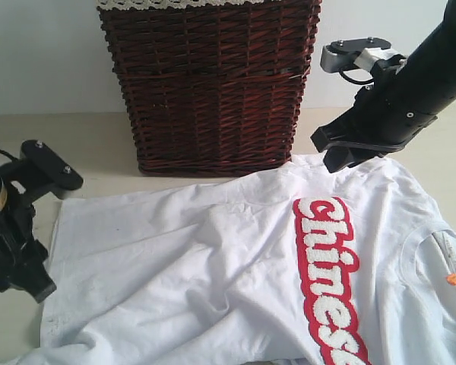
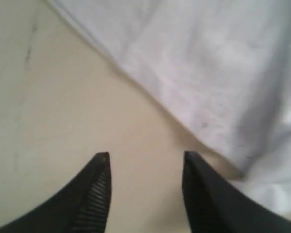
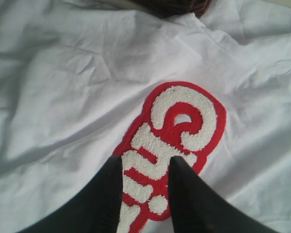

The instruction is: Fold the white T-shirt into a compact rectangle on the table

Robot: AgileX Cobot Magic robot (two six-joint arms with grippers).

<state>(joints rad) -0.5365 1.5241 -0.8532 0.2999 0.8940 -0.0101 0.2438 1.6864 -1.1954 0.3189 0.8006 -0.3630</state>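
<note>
The white T-shirt (image 1: 213, 266) lies spread and wrinkled on the pale beige table (image 1: 99, 144), its red-outlined fuzzy lettering (image 1: 330, 281) running toward the front right. A small orange tag (image 1: 453, 279) shows at the collar. My left gripper (image 1: 32, 287) stands open just off the shirt's left edge. In the left wrist view it (image 2: 145, 158) hangs over bare table (image 2: 63, 107), with the shirt's hem (image 2: 194, 73) beyond. My right gripper (image 1: 330, 150) is open above the shirt's far side. In the right wrist view it (image 3: 146, 162) hovers over the lettering (image 3: 179, 121), holding nothing.
A tall dark brown wicker basket (image 1: 213, 84) with a lace-trimmed liner (image 1: 175, 4) stands at the back, right behind the shirt's far edge. Bare table shows to the left of the basket and left of the shirt.
</note>
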